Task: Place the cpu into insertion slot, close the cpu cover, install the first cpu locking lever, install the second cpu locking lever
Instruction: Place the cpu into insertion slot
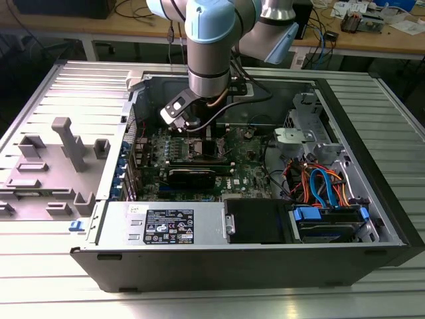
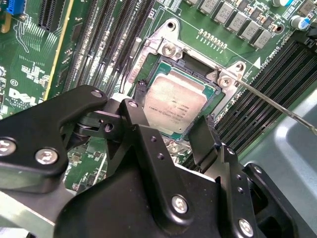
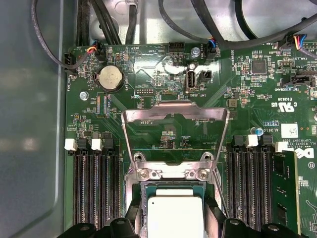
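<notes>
Green circuit board (image 3: 148, 64) under a black two-finger gripper (image 2: 167, 118).
Its fingers (image 2: 141, 129) stand spread; between them the square silver-topped cpu (image 2: 173, 101) lies in the silver-rimmed insertion slot (image 2: 185, 67); beyond their tips the thin silvery cpu cover (image 3: 176, 115) stands raised.

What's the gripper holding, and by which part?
Cannot be told: the gripper straddles the cpu in the insertion slot, but a grip on its sides isn't visible.
</notes>
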Tool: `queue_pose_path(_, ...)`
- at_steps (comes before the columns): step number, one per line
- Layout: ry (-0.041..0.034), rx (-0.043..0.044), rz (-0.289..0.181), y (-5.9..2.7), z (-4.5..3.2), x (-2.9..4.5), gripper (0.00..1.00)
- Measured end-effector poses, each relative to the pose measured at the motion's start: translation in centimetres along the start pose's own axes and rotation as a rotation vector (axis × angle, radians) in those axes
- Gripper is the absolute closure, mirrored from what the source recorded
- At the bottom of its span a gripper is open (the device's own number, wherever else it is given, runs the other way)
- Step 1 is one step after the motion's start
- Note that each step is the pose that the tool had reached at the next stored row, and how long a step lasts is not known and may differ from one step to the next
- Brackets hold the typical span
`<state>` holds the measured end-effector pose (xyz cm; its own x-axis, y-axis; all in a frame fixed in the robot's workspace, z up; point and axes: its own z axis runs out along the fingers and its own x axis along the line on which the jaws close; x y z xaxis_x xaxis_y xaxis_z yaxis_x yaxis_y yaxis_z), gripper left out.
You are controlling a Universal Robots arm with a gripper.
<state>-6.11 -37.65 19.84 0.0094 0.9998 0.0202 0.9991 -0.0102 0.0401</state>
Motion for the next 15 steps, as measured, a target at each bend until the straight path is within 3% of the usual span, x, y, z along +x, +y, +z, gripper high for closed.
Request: queue_pose_path(15,-0.0020,0.0000,-0.002,0.26,0.01,0.23,0.38)
